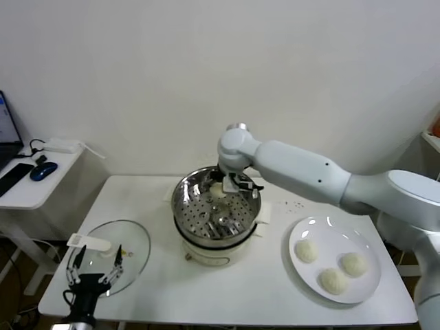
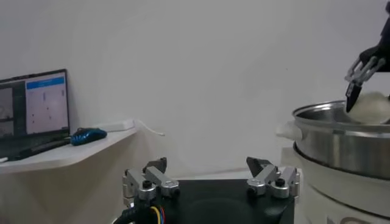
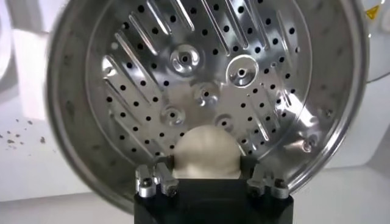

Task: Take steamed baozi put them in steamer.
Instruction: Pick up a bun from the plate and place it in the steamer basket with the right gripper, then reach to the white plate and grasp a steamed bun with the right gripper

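- White table (image 1: 227, 289) carries the steamer (image 1: 199, 206) at centre, a white plate (image 1: 364, 282) to its right with three baozi (image 1: 333, 280), and a glass lid (image 1: 134, 244) to its left.
- Right gripper (image 1: 227, 185) hangs over the steamer's far rim, fingers pinching a fourth baozi (image 3: 206, 152) above the perforated floor.
- Left gripper (image 2: 210, 178) waits by the table's near left corner over the lid, fingers spread, holding nothing.
- Basket floor lies bare.

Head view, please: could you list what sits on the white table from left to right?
Glass lid → steamer, where the right gripper holds a baozi → plate with three baozi.
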Controlling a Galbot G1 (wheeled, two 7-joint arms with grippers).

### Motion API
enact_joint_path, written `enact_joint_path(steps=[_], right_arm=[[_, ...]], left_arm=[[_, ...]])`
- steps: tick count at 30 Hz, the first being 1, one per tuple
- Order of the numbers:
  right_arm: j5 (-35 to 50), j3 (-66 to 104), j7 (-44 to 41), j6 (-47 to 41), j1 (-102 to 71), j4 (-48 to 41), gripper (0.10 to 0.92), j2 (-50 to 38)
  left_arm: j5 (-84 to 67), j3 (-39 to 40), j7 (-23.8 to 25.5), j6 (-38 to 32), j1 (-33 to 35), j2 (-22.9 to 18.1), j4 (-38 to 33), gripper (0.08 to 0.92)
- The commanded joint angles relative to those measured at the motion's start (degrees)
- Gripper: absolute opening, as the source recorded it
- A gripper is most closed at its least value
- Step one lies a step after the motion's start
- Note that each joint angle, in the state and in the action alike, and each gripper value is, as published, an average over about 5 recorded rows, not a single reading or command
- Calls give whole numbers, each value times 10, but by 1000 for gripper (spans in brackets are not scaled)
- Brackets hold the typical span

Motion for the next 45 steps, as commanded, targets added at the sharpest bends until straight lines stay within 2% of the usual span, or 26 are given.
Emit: enact_joint_path(steps=[1,15,22,27,30,33,41,45], right_arm=[[-56,19,3,13,-33,-38,696,25],[-61,25,5,15,-42,-52,701,27],[-49,30,4,19,-38,-48,811,26],[3,22,-15,22,-8,-17,822,3],[77,5,-29,12,32,8,823,-29],[189,-27,-47,-13,88,26,823,-71],[536,-196,-66,-198,238,11,823,-198],[709,-229,-14,-317,245,20,823,-263]], left_arm=[[-1,-1,0,0,0,-1,2,823],[-1,1,0,1,-5,-1,8,823],[-1,0,0,2,-5,-2,7,823],[-1,-1,0,3,-4,-2,4,823],[-1,-2,0,3,-4,-2,3,823],[-1,-2,0,4,-2,-2,2,823],[-8,1,-4,2,-10,1,-6,823],[-18,4,-2,5,-13,4,-15,823]])
